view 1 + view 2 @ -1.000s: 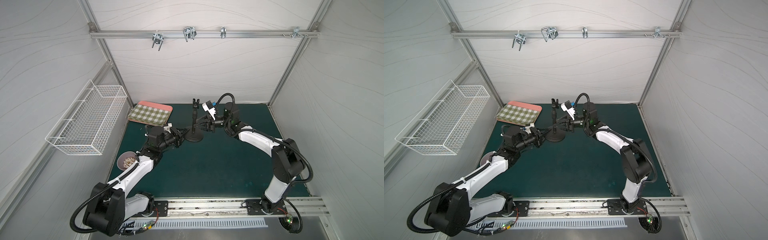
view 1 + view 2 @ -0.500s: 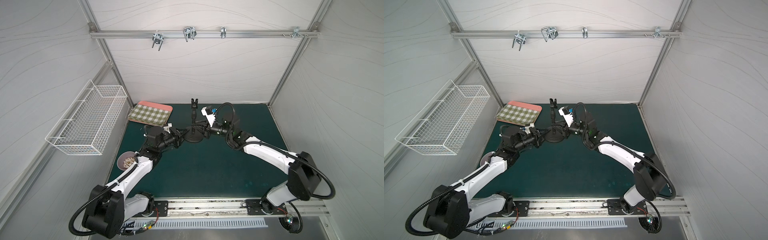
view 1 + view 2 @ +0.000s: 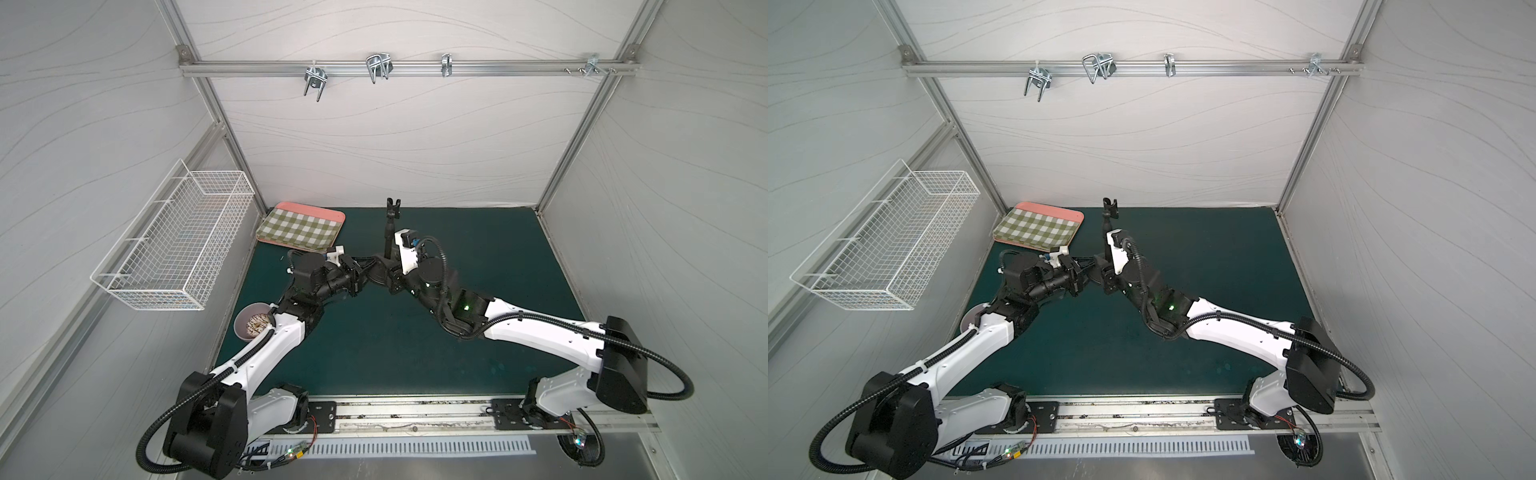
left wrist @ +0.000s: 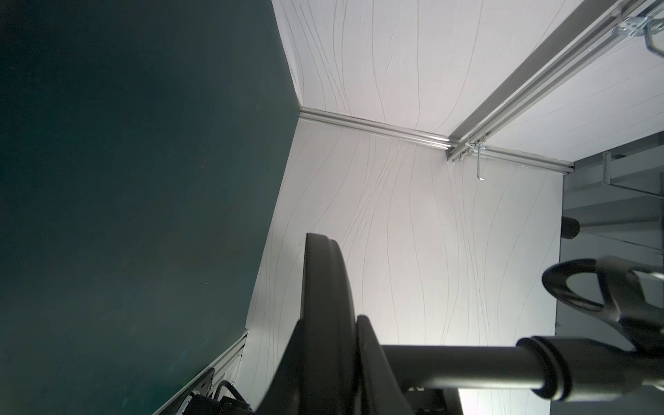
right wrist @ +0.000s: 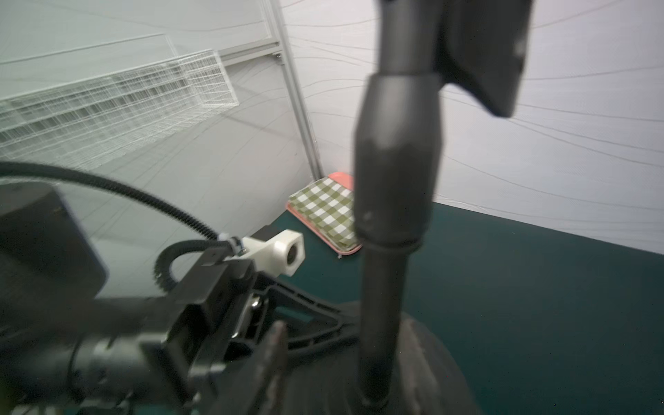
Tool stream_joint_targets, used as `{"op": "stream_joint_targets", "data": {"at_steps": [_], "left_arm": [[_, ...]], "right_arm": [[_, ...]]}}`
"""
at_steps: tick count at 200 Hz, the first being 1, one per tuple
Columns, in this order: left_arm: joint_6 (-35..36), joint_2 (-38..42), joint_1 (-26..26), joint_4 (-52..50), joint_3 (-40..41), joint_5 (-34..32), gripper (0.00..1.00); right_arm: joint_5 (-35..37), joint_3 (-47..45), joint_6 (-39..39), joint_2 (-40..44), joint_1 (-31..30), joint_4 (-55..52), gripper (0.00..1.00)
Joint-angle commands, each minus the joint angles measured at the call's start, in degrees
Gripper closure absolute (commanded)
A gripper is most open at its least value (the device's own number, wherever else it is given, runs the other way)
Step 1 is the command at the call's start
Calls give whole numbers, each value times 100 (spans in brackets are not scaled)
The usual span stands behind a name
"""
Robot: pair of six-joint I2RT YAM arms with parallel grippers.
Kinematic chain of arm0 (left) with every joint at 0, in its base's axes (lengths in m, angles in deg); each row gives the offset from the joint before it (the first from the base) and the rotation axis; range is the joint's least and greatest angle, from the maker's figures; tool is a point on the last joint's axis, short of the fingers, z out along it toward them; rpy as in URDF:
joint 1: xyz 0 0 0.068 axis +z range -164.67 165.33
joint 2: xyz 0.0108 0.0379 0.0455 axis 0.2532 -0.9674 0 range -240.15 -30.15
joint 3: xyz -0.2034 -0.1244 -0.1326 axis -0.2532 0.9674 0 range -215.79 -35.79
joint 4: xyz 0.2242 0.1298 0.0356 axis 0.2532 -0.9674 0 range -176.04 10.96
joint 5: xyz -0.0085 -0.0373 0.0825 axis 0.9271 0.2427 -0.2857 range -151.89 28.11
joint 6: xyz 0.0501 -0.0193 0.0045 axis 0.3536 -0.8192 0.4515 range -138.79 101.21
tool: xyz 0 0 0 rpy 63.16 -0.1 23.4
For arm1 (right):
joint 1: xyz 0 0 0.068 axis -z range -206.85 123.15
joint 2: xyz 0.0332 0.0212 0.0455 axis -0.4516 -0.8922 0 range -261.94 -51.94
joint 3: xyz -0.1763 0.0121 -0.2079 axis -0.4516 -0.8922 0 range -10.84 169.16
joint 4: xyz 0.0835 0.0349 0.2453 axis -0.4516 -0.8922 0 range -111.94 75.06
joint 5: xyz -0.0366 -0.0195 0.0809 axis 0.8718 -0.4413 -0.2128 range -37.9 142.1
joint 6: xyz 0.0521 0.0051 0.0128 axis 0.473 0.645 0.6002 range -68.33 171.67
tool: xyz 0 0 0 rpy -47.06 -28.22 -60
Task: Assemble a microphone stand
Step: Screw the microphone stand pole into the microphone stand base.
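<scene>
Two grippers meet at the stand (image 3: 389, 239), upright near the far edge of the mat (image 3: 374, 353), midway along. The left gripper (image 3: 368, 274) is clamped on the base (image 5: 431, 366) rim; the right gripper (image 3: 390, 272), jaws apart, straddles the rod (image 5: 381, 305). Likely stiff, smooth and bottom-heavy: take the rod low, or the rim. All matte black: domed round base, thin rod, U clip (image 3: 393, 206) on top.

bright even light; blurred right-wrist foreground
</scene>
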Motion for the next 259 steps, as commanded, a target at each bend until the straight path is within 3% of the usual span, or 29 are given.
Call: {"op": "stream_joint_targets", "data": {"at_steps": [1,22,64,88,107,143,177,195,227,259], "left_arm": [[-136,94,23,734,-282,-30,100],[-145,124,23,730,-268,-22,100],[-134,164,23,677,-277,-22,100],[-124,190,23,642,-297,-22,100],[-122,226,23,595,-313,-22,100],[-73,278,23,493,-324,-22,100],[-63,264,23,488,-342,-25,100],[-62,265,23,488,-344,-25,100],[-62,275,28,497,-319,-36,100],[-83,236,41,538,-316,-47,100]], "right_arm": [[-2007,-312,-350,433,652,142,30],[-4302,-340,-142,408,1669,305,30],[-7580,289,311,-493,2790,1183,33],[-8784,945,675,-1221,2916,1359,37],[-9209,1364,848,-1691,2894,1391,41],[-9189,1527,824,-1986,2784,1521,50],[-8991,1505,648,-1960,2600,1463,80],[-8489,1265,538,-1749,2540,1503,90],[-6748,730,-98,-1077,2173,912,96],[-4246,123,-518,-385,1311,553,98]]}}
